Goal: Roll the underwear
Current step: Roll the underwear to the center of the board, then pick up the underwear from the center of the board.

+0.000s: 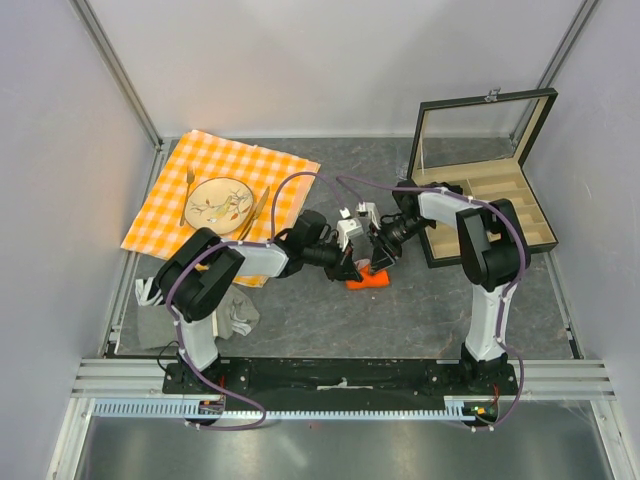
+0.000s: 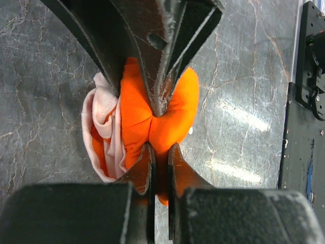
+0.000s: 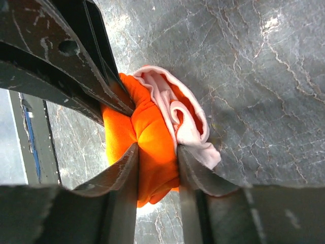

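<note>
The underwear (image 1: 368, 281) is seen near the middle of the grey table (image 1: 430, 320). It is bunched into a small fat roll and is held from two sides. The left gripper (image 1: 352, 268) is set at its 10 o'clock side and the right gripper (image 1: 379, 258) at its 1 o'clock side. The two are nearly touching above it.

In the left wrist view, the left gripper (image 2: 160, 155) is shown almost closed, with only a thin gap. A fold of the orange underwear (image 2: 175, 119) is pinched in that gap. The white trim (image 2: 104, 109) is curled up at 9 o'clock of the orange part. The right gripper (image 2: 160, 101) is seen at 12 o'clock, its tips pressed into the same roll.

In the right wrist view, the right gripper (image 3: 157, 155) is shown partly closed, and the underwear (image 3: 150, 134) is squeezed between its two fingers. The left gripper (image 3: 116, 97) is seen at 10 o'clock, its tips dug into the fabric.

A checked orange cloth (image 1: 165, 215) with a plate (image 1: 220, 202) on it is laid at 10 o'clock of the underwear. An open box (image 1: 490, 205) is placed at 2 o'clock. A crumpled grey-white cloth (image 1: 240, 316) is found at 8 o'clock.
</note>
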Controlling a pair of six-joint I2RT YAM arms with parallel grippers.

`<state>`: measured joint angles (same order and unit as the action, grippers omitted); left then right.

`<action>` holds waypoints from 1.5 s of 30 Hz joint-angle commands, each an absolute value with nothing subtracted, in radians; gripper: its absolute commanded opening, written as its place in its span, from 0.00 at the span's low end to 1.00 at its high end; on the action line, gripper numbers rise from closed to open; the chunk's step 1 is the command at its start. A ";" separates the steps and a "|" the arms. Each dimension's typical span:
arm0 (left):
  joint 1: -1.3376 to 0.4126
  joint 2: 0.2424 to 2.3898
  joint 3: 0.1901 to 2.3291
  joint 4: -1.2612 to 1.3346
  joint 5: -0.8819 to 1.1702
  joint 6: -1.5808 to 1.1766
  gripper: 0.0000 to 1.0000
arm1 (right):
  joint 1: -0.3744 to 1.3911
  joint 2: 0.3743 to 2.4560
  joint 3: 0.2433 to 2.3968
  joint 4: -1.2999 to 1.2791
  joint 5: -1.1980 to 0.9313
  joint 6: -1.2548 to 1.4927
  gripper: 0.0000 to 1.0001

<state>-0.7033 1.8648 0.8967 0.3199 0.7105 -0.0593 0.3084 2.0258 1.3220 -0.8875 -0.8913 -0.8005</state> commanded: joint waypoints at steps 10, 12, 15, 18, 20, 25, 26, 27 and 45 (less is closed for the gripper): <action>-0.670 1.795 0.786 0.253 0.571 -0.189 0.32 | 0.313 2.088 1.353 -1.052 -0.897 -0.939 0.00; -0.670 1.750 0.773 0.256 0.552 -0.196 0.45 | 0.308 2.082 1.356 -1.054 -0.910 -0.937 0.00; -0.670 1.654 0.733 0.270 0.520 -0.212 0.58 | 0.296 2.053 1.353 -1.054 -0.926 -0.940 0.00; -0.670 1.554 0.712 0.232 0.496 -0.195 0.60 | 0.291 2.036 1.350 -1.055 -0.945 -0.948 0.00; -0.670 1.508 0.718 0.168 0.480 -0.178 0.61 | 0.290 2.034 1.350 -1.055 -0.953 -0.948 0.00; -0.669 1.321 0.742 0.066 0.468 -0.161 0.62 | 0.290 2.002 1.358 -1.063 -0.966 -0.957 0.00; -0.669 1.298 0.756 0.033 0.463 -0.153 0.63 | 0.290 1.996 1.359 -1.066 -0.972 -0.959 0.00; -0.669 1.278 0.771 -0.030 0.460 -0.141 0.63 | 0.290 1.988 1.359 -1.069 -0.976 -0.960 0.00; -0.669 0.973 0.785 -0.422 0.270 0.132 0.69 | 0.195 1.830 1.520 -1.298 -0.936 -1.032 0.00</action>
